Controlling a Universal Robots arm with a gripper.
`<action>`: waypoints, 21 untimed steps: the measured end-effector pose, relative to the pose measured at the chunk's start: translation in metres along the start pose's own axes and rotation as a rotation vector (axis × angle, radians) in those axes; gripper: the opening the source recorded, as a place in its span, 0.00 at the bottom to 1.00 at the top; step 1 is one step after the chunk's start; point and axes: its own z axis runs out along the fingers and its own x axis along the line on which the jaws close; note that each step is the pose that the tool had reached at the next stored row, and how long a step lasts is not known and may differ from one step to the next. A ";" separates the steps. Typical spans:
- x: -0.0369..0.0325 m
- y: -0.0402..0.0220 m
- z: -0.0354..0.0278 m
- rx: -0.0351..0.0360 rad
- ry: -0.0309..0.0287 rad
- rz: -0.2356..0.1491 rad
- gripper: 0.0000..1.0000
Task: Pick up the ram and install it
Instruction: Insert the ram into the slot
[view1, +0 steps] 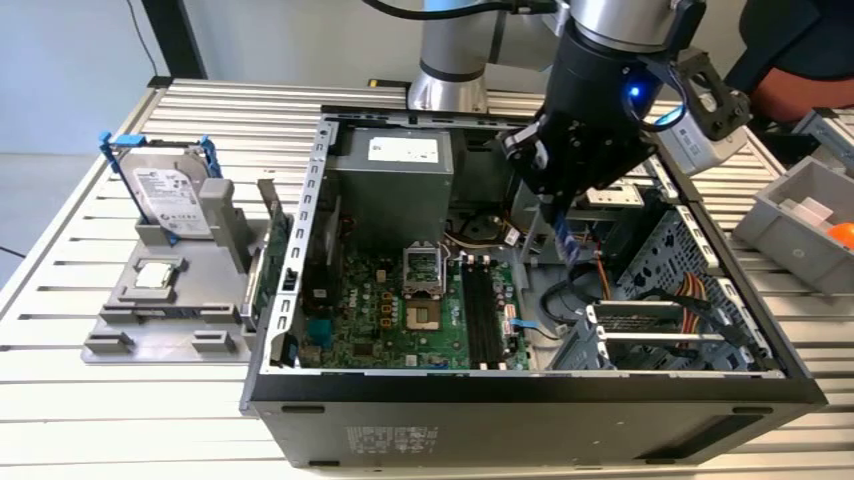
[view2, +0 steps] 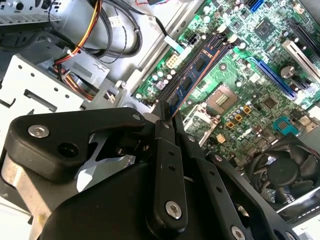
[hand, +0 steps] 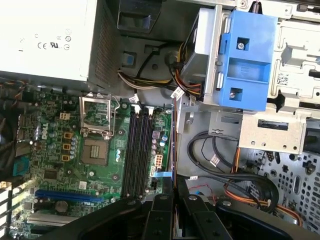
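Slatted metal table (view1: 120, 400), open computer case (view1: 534, 385), tool (view2: 167, 112) pinching ram (view2: 192, 80) above black motherboard slots (hand: 137, 150).

- One ram (view2: 192, 80) stick was clamped between the gripper (view2: 166, 117) fingers.
- One computer case (view1: 534, 390) lay open.
- One hard drive (view1: 171, 195) stood apart.
- Four black memory slots (hand: 137, 150) ran side by side.

Ribbed metal slat table (view1: 120, 400) in exterior view, pale grey floor (view1: 40, 190) past its edge on exterior view's left — dark post (view1: 180, 40) behind, grey bin (view1: 801, 215) on exterior view's right.
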 end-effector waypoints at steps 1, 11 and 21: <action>0.0001 0.0000 0.0004 0.0000 0.0000 0.000 0.00; 0.0004 0.0001 0.0046 -0.0001 0.0000 0.000 0.00; 0.0006 0.0001 0.0062 0.0000 0.0002 0.000 0.00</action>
